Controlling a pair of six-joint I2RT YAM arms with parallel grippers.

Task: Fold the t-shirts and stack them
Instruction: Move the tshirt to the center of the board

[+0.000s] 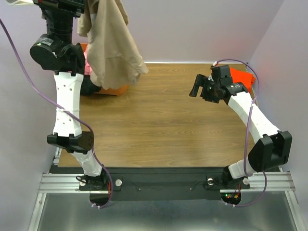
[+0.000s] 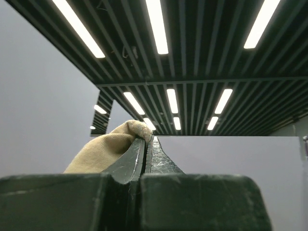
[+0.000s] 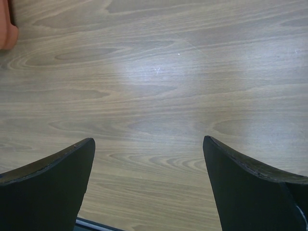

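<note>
My left gripper [image 2: 146,138] is raised high at the back left, pointing up at the ceiling, and is shut on a fold of the tan t-shirt [image 2: 107,151]. In the top view the tan t-shirt [image 1: 113,45] hangs bunched from it over the back left corner. My right gripper [image 1: 196,86] is open and empty above the bare wood at the right; its fingers [image 3: 53,168] stand wide apart. A bright orange-red t-shirt [image 1: 242,78] lies at the back right behind the right wrist. Pink cloth [image 1: 87,67] and black cloth [image 1: 90,86] show behind my left arm.
An orange plastic basket [image 1: 114,90] stands at the back left under the hanging shirt; an orange corner [image 3: 6,29] also shows in the right wrist view. The wooden table [image 1: 159,125] has walls at the back and sides. A black rail runs along its near edge.
</note>
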